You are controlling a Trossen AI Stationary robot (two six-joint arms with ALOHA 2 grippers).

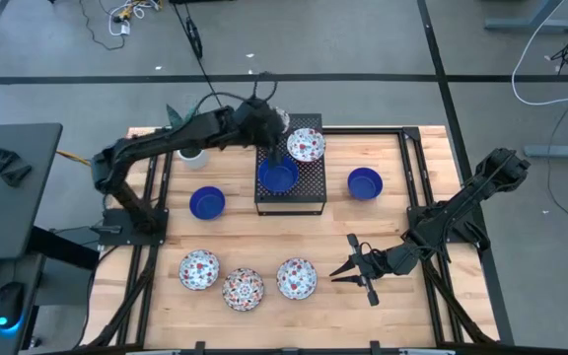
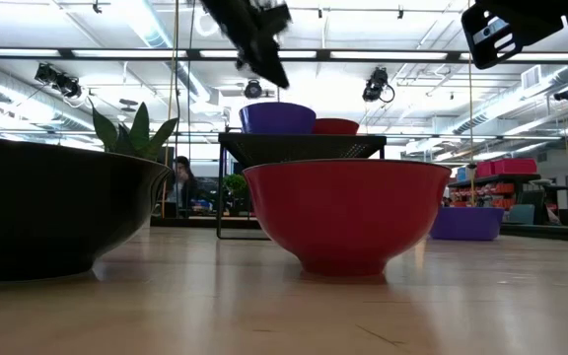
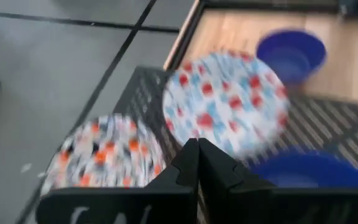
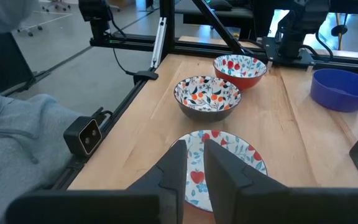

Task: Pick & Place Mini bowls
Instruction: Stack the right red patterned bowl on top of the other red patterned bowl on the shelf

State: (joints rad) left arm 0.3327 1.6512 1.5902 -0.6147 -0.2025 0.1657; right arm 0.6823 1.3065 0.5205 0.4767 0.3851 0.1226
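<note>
i see two arms of dark, matte links: the left arm (image 1: pixel 156 148) in the frame's upper left, trailing a black cable; the right arm (image 1: pixel 461 202) at right. wrist views show blocky black fingers (image 4: pixel 173 171).

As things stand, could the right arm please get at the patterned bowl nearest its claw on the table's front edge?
Probably yes. The right claw hovers just beside that patterned bowl, with only bare table between them, and its fingers stand slightly apart, holding nothing. The left claw is away over the black box.
</note>
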